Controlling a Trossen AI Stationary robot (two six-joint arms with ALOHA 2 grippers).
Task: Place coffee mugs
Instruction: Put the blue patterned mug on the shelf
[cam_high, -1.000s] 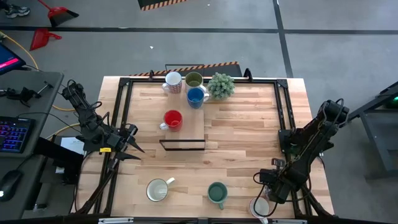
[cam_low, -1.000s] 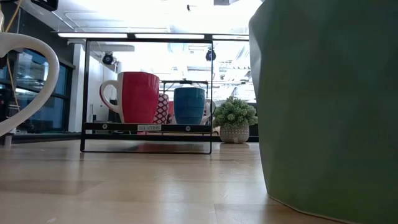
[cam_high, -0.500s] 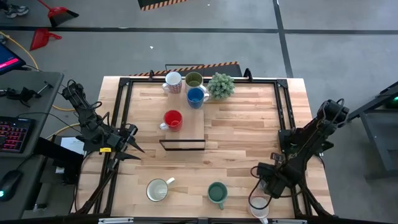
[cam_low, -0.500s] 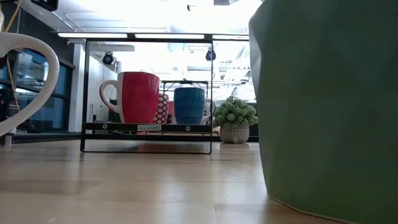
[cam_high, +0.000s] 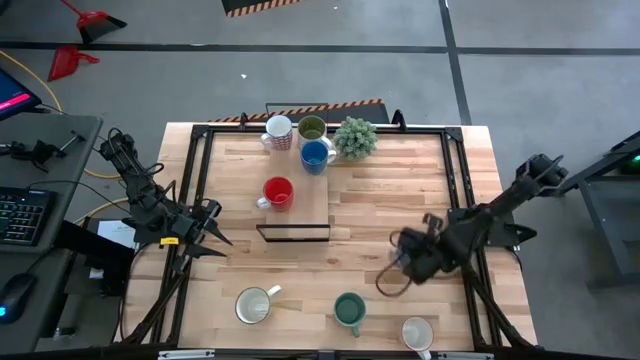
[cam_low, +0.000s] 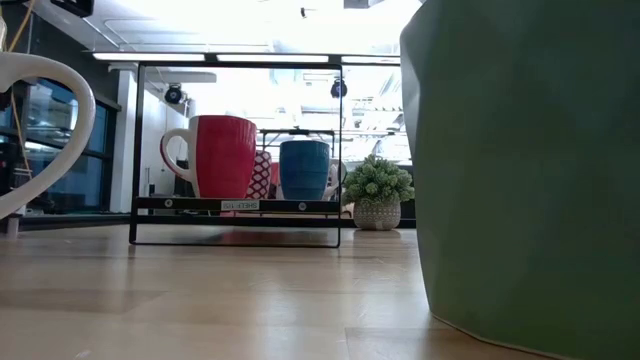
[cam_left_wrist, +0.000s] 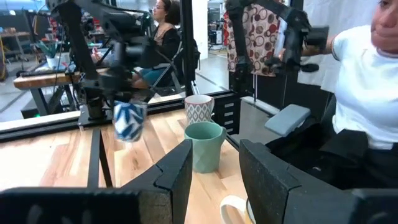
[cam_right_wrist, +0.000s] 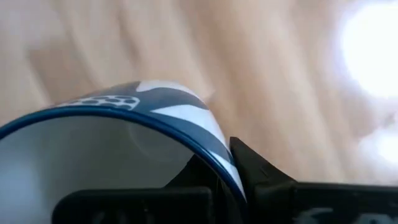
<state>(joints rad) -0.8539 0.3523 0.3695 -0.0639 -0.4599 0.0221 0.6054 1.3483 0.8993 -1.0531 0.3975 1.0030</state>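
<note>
two dark, near-black jointed arms, left arm (cam_high: 150, 205) with small yellow label, right arm (cam_high: 490, 225) plain, angular dark fingers (cam_left_wrist: 180, 171).

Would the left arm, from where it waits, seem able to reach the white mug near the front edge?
Probably yes: the left gripper is open and holds nothing, and only bare table lies between it and the white mug.

Your rack (cam_high: 293, 205) stood at the tabletop's (cam_high: 380, 215) centre-left, four mugs (cam_high: 277, 191) on it. At twelve o'clock, three of them clustered beside the plant (cam_high: 355, 137). At six o'clock, three mugs (cam_high: 349, 311) lined the near edge. Your right hand (cam_high: 400, 268) held a mug (cam_high: 392, 281) above the tabletop at four o'clock.
</note>
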